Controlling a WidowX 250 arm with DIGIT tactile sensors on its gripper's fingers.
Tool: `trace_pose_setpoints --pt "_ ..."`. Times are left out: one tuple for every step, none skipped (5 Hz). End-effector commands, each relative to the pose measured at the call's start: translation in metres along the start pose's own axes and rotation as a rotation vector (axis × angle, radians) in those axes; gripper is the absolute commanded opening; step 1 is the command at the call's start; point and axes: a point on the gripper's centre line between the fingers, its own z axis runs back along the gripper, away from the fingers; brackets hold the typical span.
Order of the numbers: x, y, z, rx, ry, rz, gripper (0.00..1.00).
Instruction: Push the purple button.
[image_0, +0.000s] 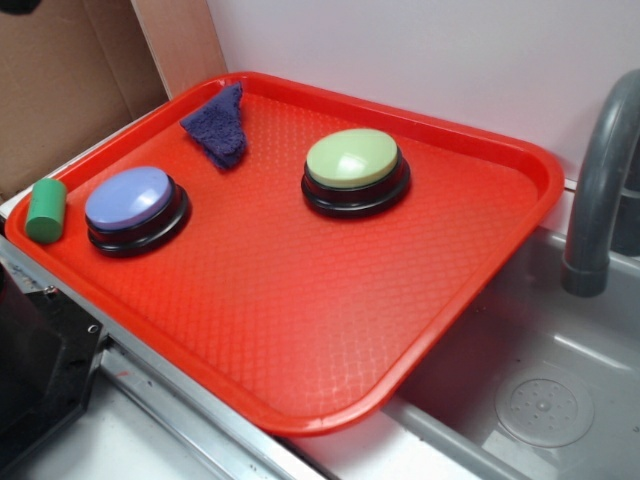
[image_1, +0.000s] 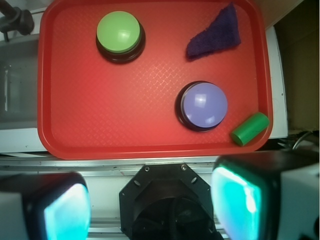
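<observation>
The purple button (image_0: 130, 205) has a lavender dome on a black base and sits at the left end of the red tray (image_0: 300, 330). In the wrist view the purple button (image_1: 202, 106) lies right of the tray's (image_1: 100, 135) middle. My gripper (image_1: 150, 205) is open and empty, high above the robot base, short of the tray's near edge. Its teal fingertips (image_1: 65, 212) stand wide apart at the bottom of the wrist view. The gripper does not show in the exterior view.
A green-topped button (image_0: 355, 170) (image_1: 120, 35) sits farther along the tray. A dark purple cloth (image_0: 218, 125) (image_1: 215, 32) lies in a tray corner. A green cylinder (image_0: 46, 210) (image_1: 250, 128) rests at the rim beside the purple button. A grey sink (image_0: 540, 400) with a faucet (image_0: 600, 190) lies beyond.
</observation>
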Motion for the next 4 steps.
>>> trace_pose_setpoints --pt "0.0 0.0 0.0 0.0 0.0 0.0 1.0" --pt "0.018 0.04 -0.05 -0.015 0.182 -0.049 1.0" --pt "0.048 0.055 -0.097 0.057 0.101 -0.184 1.0" --pt "0.05 0.065 -0.13 0.115 0.136 -0.241 1.0"
